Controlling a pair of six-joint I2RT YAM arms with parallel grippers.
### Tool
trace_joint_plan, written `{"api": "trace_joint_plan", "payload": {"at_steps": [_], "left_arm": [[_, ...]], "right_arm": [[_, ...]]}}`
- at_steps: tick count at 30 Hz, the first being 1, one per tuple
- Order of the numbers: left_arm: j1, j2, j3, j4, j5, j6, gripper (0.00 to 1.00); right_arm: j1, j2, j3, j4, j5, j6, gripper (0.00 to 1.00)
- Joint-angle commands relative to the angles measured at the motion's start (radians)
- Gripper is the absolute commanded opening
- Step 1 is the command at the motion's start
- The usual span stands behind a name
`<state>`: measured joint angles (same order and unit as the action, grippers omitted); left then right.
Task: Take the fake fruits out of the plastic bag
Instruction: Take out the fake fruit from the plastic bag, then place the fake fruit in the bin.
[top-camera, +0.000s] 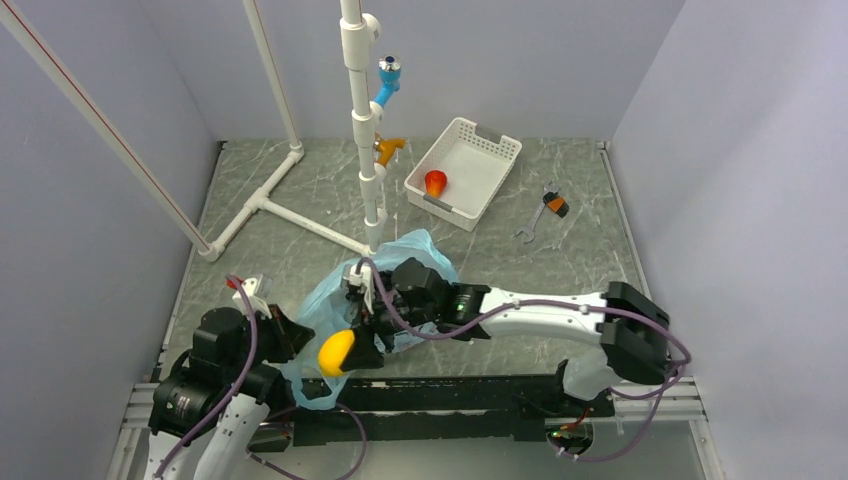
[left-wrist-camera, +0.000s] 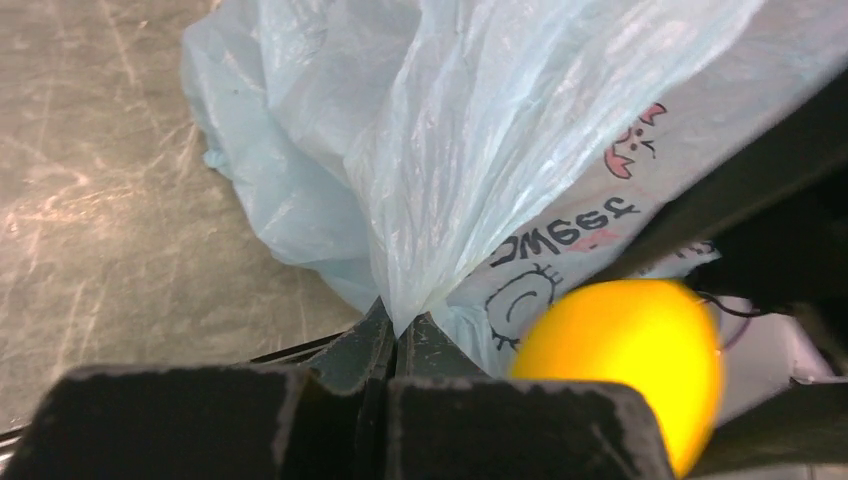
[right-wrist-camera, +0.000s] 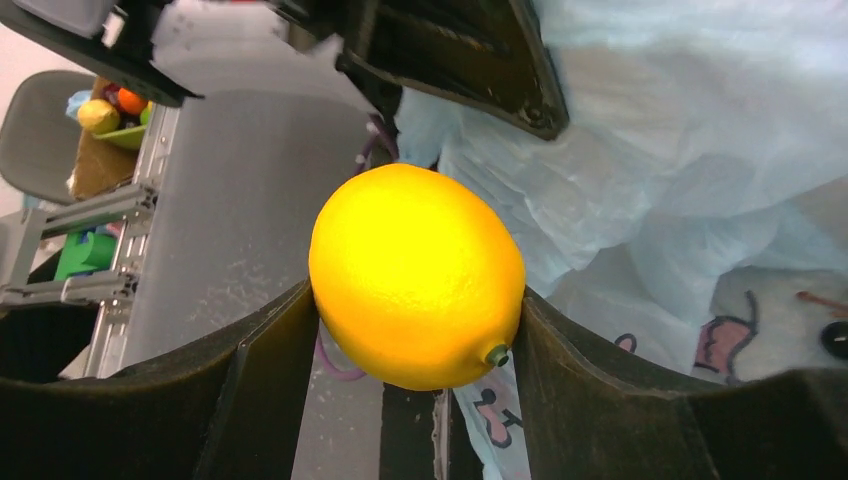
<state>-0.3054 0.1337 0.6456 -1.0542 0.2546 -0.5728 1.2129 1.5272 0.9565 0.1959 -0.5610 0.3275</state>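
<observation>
Right fingers (right-wrist-camera: 265, 390) are clamped on the yellow-orange fruit (right-wrist-camera: 415, 275), which is held clear of the counter (top-camera: 300, 250) at the near left side of the plastic bag (right-wrist-camera: 700, 150). Left fingers (left-wrist-camera: 360, 345) are pressed together on a fold of the bag. The red-orange fruit (top-camera: 435, 183) sits in the white basket (top-camera: 470, 160), at the back centre.

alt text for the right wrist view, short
A yellow lemon-like fake fruit is clamped between the two black fingers of the right gripper. The crinkled light-blue plastic bag with cartoon prints lies behind it on the right.
</observation>
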Motion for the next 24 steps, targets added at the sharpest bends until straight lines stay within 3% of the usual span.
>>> {"api": "trace_joint_plan", "payload": {"at_steps": [1, 5, 9, 14, 17, 20, 24], "left_arm": [[-0.001, -0.017, 0.049, -0.060, -0.096, 0.004, 0.00], [-0.001, -0.080, 0.046, -0.104, -0.107, -0.005, 0.00], [-0.001, -0.119, -0.005, -0.081, -0.004, 0.025, 0.00], [-0.001, -0.088, -0.074, -0.001, 0.229, 0.058, 0.00], [-0.001, -0.041, -0.073, -0.031, 0.224, 0.116, 0.00], [-0.001, -0.009, -0.049, -0.042, 0.212, 0.141, 0.00], [-0.001, 0.021, -0.041, 0.005, 0.230, 0.148, 0.00]], "right_arm": [[0.004, -0.180, 0.057, -0.007, 0.113, -0.054, 0.00], [0.004, -0.290, 0.074, -0.028, 0.214, -0.073, 0.00], [0.004, -0.366, 0.108, -0.066, 0.358, -0.088, 0.00], [-0.001, -0.471, 0.113, -0.095, 0.665, -0.107, 0.00], [-0.018, -0.529, 0.099, -0.106, 0.826, -0.131, 0.00], [-0.094, -0.548, 0.090, -0.143, 0.925, -0.116, 0.00], [-0.285, -0.526, 0.072, -0.232, 0.902, -0.015, 0.00]]}}
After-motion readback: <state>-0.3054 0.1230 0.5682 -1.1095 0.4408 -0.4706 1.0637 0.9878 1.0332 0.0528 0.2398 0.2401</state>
